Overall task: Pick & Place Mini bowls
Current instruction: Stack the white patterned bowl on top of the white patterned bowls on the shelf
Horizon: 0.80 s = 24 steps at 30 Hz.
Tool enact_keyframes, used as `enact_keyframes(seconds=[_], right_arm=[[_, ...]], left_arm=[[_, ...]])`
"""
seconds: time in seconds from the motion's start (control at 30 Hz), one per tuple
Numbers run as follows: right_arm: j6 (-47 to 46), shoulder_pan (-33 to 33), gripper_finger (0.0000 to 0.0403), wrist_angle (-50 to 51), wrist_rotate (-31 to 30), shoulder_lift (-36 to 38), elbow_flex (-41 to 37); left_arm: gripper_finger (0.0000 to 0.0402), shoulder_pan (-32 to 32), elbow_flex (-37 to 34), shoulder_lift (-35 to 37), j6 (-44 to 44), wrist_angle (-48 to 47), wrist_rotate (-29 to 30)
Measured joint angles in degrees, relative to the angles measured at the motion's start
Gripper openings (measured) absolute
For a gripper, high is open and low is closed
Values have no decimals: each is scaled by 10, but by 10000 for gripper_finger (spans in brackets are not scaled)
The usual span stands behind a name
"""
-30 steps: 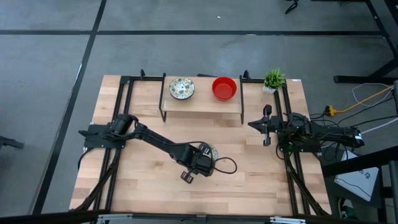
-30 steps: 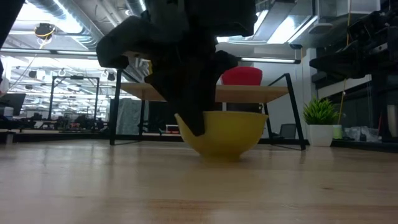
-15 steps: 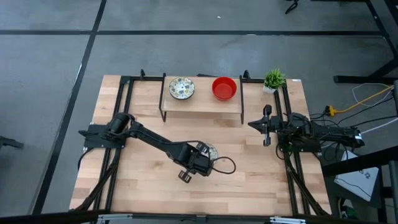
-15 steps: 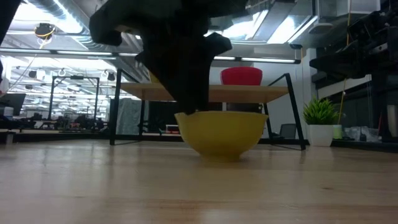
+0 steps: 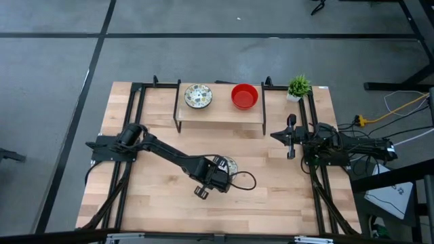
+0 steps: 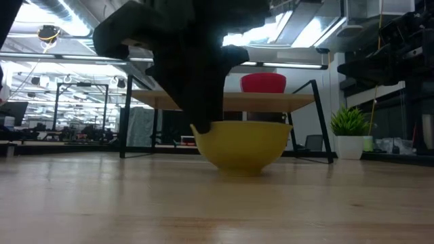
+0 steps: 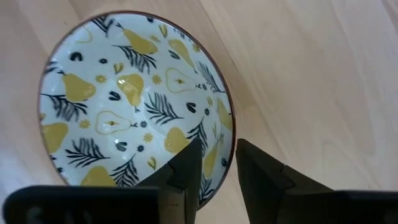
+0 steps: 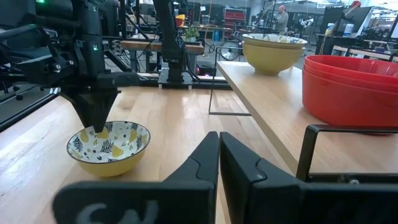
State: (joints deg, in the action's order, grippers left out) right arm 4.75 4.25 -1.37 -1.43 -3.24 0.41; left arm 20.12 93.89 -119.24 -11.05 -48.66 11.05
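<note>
The step in hand was judged to be the grasp of one mini bowl. A small round bowl with a yellow outside and a white inside painted with pears and leaves [image 5: 228, 165] was standing near the middle of the light wooden counter [image 5: 285, 196], a little toward the front edge. The left gripper [image 7: 217, 163] was placed over the rim of this bowl, with one dark finger inside and the other outside. A narrow gap was seen between the fingers, with the rim in it, but it could not be told if the wall was already pressed, so a firm hold was not confirmed. The bowl was resting on the counter, not lifted.

For the next move, a closing of the fingers on the rim and a straight lift was thought to be needed, and then a carry toward the small raised wooden shelf [image 5: 220, 112] at the back edge. There a second patterned bowl [image 5: 198, 96] and a glossy red bowl [image 5: 244, 95] were already standing.

The right gripper [image 8: 219, 163] was waiting near the right edge, its fingers together and holding nothing.

The pear pattern and the finger positions were shown most closely by the left wrist view. The yellow outside and the contact with the counter were shown by the low view [image 6: 241, 144]. Only the right wrist view suggested that the red bowls were stacked.
</note>
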Motion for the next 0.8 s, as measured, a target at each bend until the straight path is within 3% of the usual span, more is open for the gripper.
enact_keyframes(seconds=[0.37, 0.8], right_arm=[[0, 0, 17, 0, 0, 0, 0], [0, 0, 17, 0, 0, 0, 0]], left_arm=[[9, 4, 0, 0, -2, 2, 16], [3, 9, 0, 12, -4, -14, 49]])
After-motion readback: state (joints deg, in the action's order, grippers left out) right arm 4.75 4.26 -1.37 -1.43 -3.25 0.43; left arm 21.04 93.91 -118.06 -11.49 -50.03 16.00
